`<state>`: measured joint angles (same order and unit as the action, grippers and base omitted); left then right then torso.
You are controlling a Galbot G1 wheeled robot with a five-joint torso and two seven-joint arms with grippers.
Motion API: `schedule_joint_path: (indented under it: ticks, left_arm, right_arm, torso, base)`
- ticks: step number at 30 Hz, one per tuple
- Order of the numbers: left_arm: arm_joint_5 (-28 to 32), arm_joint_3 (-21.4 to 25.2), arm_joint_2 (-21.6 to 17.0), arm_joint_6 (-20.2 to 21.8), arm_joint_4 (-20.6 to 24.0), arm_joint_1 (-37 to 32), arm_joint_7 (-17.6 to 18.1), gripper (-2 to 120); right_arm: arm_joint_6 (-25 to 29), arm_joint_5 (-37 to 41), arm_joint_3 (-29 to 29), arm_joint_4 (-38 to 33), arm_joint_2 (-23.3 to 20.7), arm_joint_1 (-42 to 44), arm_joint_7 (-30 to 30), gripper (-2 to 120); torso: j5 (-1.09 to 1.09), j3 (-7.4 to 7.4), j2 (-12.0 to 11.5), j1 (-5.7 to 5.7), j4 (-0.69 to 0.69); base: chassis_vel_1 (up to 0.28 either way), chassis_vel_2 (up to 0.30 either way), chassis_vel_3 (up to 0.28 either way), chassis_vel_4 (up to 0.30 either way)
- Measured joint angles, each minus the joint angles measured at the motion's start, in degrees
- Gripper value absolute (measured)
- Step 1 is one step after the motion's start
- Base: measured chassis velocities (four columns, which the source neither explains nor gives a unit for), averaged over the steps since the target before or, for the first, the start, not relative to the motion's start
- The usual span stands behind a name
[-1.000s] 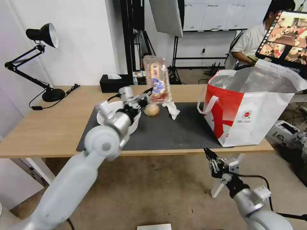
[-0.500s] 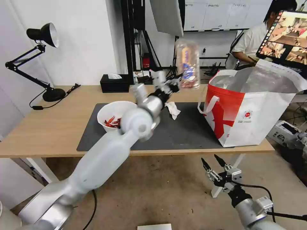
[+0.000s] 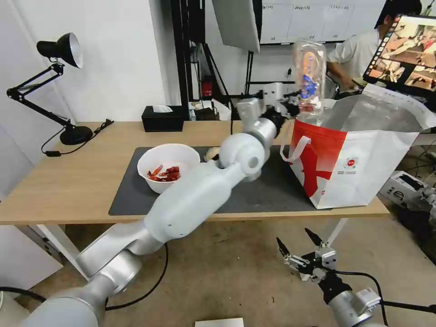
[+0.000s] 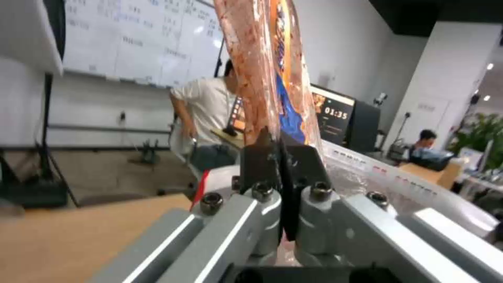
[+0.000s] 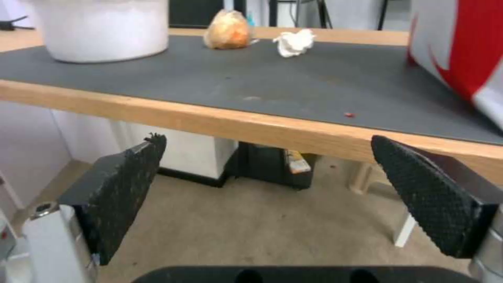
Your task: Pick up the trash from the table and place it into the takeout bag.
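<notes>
My left gripper (image 3: 292, 101) is shut on a clear food tray (image 3: 309, 75) with an orange and blue label. It holds the tray upright above the left rim of the red-and-white takeout bag (image 3: 363, 156). In the left wrist view the fingers (image 4: 260, 157) pinch the tray (image 4: 265, 67) at its lower edge, with the bag's rim (image 4: 398, 177) just beyond. The white bowl (image 3: 168, 165) with red scraps sits on the dark mat (image 3: 254, 190). A tan wrapped ball (image 5: 227, 29) and a crumpled tissue (image 5: 294, 42) lie to the right of it. My right gripper (image 3: 299, 245) is held open in front of the table's front edge (image 5: 251, 124).
A black desk lamp (image 3: 63, 91) stands at the table's far left, and a black tissue box (image 3: 161, 118) sits at the back edge. A monitor (image 3: 404, 50) and light stands are behind the bag. A white box (image 3: 218, 323) lies on the floor.
My left arm has swung to the right, carrying the tray from above the mat to over the bag's left rim. The right gripper has sunk a little and opened wider.
</notes>
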<state>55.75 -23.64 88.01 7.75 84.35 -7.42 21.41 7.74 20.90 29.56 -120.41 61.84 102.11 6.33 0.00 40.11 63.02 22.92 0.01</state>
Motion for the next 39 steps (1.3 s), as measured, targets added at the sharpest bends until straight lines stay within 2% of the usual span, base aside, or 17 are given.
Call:
schedule_joint_path:
  ticks: [4,5,7,13,27,30,33,35,37,39]
  left_arm:
    - [-6.65,-2.46,2.41,-1.14,-4.17,1.77,-0.74,0]
    - [-6.65,-2.46,2.41,-1.14,-4.17,1.77,-0.74,0]
    - [-10.49,-3.88,2.84,-1.88,-5.78,2.33,-2.47,0]
    - [-14.34,-6.32,2.7,-2.18,-7.15,2.39,-4.86,0]
    - [-11.74,-7.34,0.48,-2.87,-6.6,1.16,-6.87,0]
    - [-10.57,-6.79,-0.51,-3.07,-5.11,0.67,-7.16,7]
    - [-7.8,-6.12,-1.54,-3.07,-3.21,0.48,-7.17,22]
    - [-7.18,-5.91,-1.76,-3.05,-2.8,0.45,-7.17,25]
    - [-5.72,-5.55,-2.22,-2.96,-1.86,0.34,-7.17,38]
    - [-5.34,-5.4,-2.34,-2.93,-1.51,0.28,-7.16,40]
  right_arm:
    - [-0.06,-0.84,-1.05,0.37,0.03,0.1,0.01,100]
    - [-0.06,-0.84,-1.05,0.37,0.03,0.1,0.01,100]
    - [-0.08,-0.88,-1.16,0.55,-0.19,0.32,0.01,100]
    - [-0.13,-0.77,-0.98,0.7,-0.7,0.33,-0.02,100]
    - [-0.25,-0.51,-1.16,1.57,-0.98,-0.05,-0.09,100]
    - [-0.53,-0.5,-1.24,1.72,-0.84,-0.04,0.16,100]
    - [-1.07,-0.4,-1.32,1.73,-0.84,-0.26,0.31,100]
    - [-1.29,-0.35,-1.36,1.73,-0.85,-0.34,0.33,100]
    - [-1.61,-0.26,-1.42,1.66,-0.88,-0.54,0.33,100]
    - [-1.68,-0.23,-1.44,1.64,-0.89,-0.58,0.33,100]
  torso:
    - [0.01,0.0,-0.01,0.0,-0.02]
    - [0.01,0.0,-0.01,0.0,-0.02]
    - [0.0,0.0,0.0,0.0,-0.01]
    - [0.01,0.0,0.0,0.0,-0.01]
    - [0.0,0.0,0.0,0.0,-0.01]
    - [0.0,0.0,0.0,0.0,-0.01]
    - [-0.01,0.0,0.0,0.0,-0.01]
    - [-0.01,0.0,0.0,-0.01,-0.01]
    - [-0.01,0.0,0.0,0.0,-0.01]
    - [-0.01,0.0,0.0,0.0,-0.01]
  base:
    - [0.0,0.0,0.0,0.0]
    - [0.0,0.0,0.0,0.0]
    - [0.0,0.0,0.0,0.0]
    - [0.0,0.0,0.0,0.0]
    - [0.0,0.0,0.0,0.0]
    - [0.0,0.0,0.0,0.0]
    - [0.0,0.0,0.0,0.0]
    - [0.0,0.0,0.0,0.0]
    - [0.0,0.0,0.0,0.0]
    - [0.0,0.0,0.0,0.0]
